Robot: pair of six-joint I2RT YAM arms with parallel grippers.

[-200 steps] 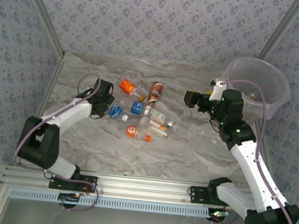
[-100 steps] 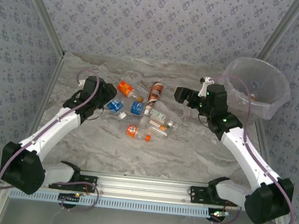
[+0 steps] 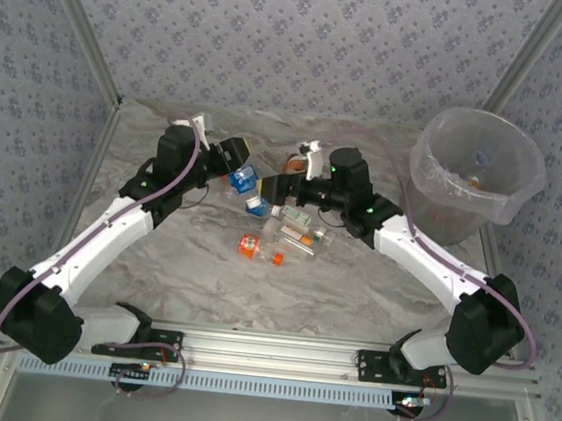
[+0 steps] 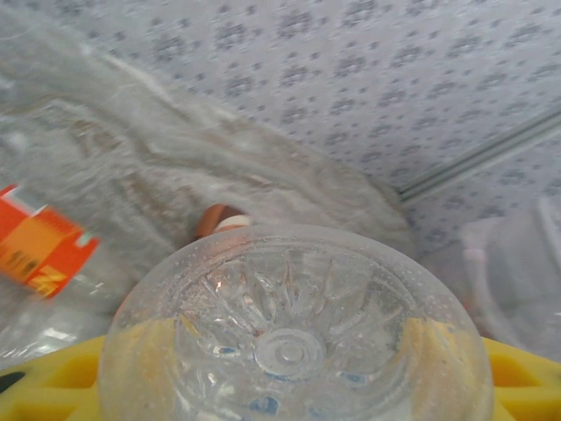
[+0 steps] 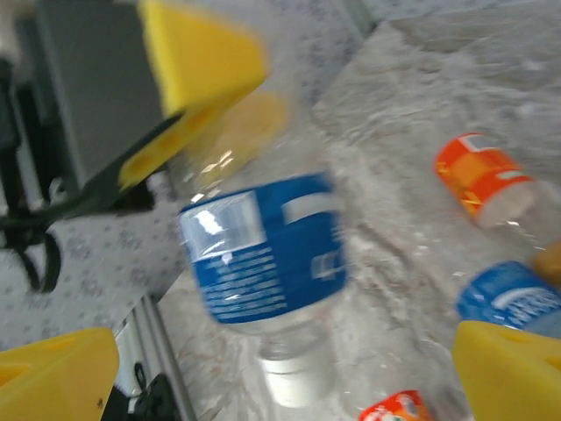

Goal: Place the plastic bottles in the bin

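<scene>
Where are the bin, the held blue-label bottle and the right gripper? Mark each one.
bin (image 3: 459,211), top view, on its front wall.
held blue-label bottle (image 5: 263,250), right wrist view, on its label.
right gripper (image 3: 285,187), top view, between its fingertips.

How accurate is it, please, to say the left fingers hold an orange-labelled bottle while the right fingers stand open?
Only the label is wrong: it is blue, not orange. In the right wrist view the left fingers hold a blue-labelled bottle while the right fingers stand open.

The blue-labelled bottle (image 5: 263,254) is blurred, and things inside the bin (image 3: 442,212) are too small to tell
</scene>
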